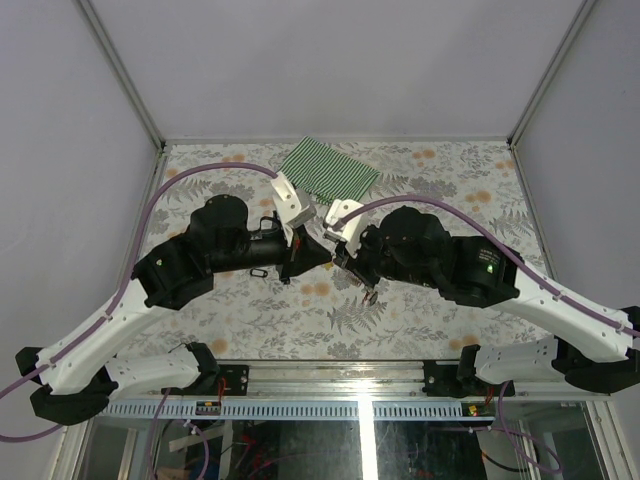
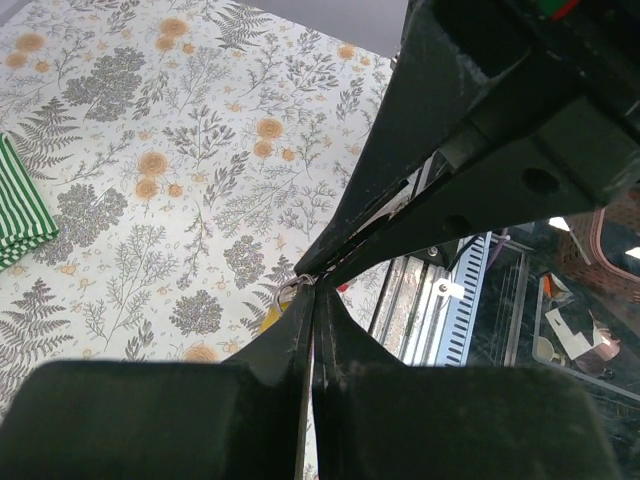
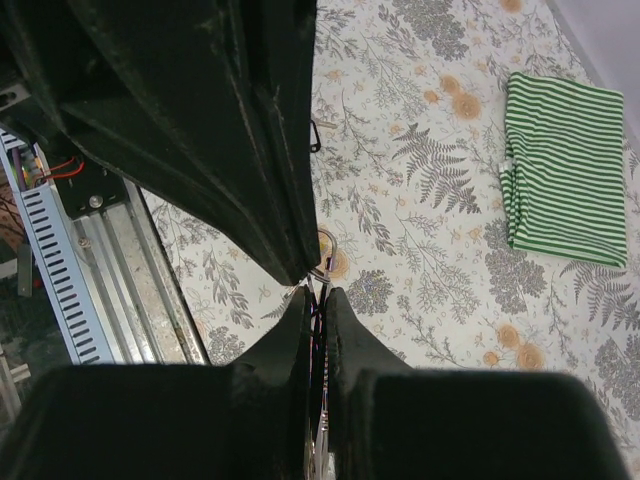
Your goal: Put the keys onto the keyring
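Note:
My two grippers meet tip to tip above the table's middle. My left gripper (image 1: 316, 257) (image 2: 313, 297) is shut. A thin silver wire ring (image 2: 288, 291) and the yellow tag (image 2: 270, 319) of a key show at its tips. My right gripper (image 1: 337, 262) (image 3: 317, 297) is shut on thin silver metal of the keyring (image 3: 326, 252), one loop sticking out past its tips. A bit of red (image 2: 343, 287) shows by the right fingers. A small silver piece (image 1: 370, 294) dangles under the right gripper. The black-tagged key (image 1: 258, 272) (image 3: 315, 135) lies on the table.
A folded green-and-white striped cloth (image 1: 328, 170) (image 3: 560, 170) lies at the back of the floral table cover (image 1: 440, 310). The metal rail (image 1: 330, 375) runs along the near edge. Grey walls enclose the table on three sides.

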Tool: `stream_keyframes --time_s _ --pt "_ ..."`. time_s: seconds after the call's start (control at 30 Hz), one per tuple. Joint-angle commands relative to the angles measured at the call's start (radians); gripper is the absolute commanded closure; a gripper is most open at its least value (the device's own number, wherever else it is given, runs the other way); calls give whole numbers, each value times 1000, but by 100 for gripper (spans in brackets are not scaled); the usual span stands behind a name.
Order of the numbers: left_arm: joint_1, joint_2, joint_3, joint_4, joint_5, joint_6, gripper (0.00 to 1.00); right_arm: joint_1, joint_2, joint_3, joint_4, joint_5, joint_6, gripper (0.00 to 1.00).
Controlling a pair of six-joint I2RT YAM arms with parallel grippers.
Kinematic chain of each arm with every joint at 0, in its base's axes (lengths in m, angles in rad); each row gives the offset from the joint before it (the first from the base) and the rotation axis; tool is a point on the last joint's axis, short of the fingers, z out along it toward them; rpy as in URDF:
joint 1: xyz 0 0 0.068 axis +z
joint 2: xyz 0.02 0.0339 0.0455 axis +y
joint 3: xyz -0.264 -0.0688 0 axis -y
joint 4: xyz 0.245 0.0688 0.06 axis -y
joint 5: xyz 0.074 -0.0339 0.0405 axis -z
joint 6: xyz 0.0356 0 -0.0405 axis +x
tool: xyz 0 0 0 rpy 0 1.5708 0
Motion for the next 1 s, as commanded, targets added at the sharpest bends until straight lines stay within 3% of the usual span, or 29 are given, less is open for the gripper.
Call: stream_keyframes --time_s 0.0,0.5,0.87,0.97 --pt "-1 4 5 14 -22 1 100 4 -15 57 97 72 42 100" --pt "0 45 58 -91 -57 5 100 3 -79 36 75 179 70 100" --pt "0 19 49 -51 -82 -8 100 4 -114 6 75 167 76 100" --pt "0 -26 -8 52 -80 -26 85 3 -111 4 90 165 101 100"
